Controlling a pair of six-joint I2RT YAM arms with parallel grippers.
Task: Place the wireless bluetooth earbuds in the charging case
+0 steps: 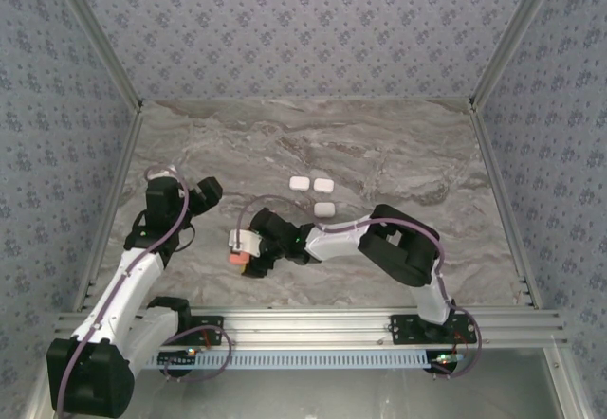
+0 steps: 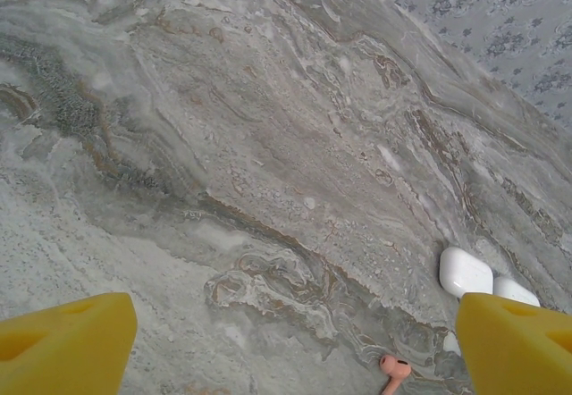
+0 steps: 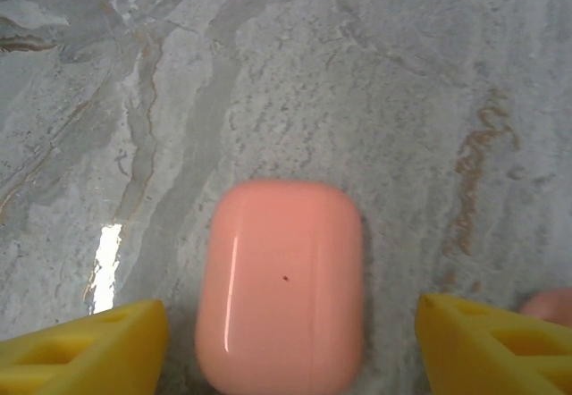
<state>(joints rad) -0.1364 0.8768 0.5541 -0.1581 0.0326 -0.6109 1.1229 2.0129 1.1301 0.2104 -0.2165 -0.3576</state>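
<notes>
While my right gripper (image 3: 292, 323) straddles the pink case (image 3: 281, 270), open and clear of it, my left gripper (image 2: 297, 323) gapes empty, a pink earbud (image 2: 393, 370) lying on the table below it.

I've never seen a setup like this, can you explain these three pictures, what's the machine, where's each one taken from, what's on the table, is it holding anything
It is two robot arms bolted at the near edge of a marble table. The wide picture comes from a fixed camera above and behind them. The other two come from a camera on each wrist; the yellow wedges there are that arm's own fingers. Three white cases lie mid-table. The left pincer is open over bare marble, a small coral earbud close by. The right pincer stands open either side of a coral case, not touching it. Nothing is held.
</notes>
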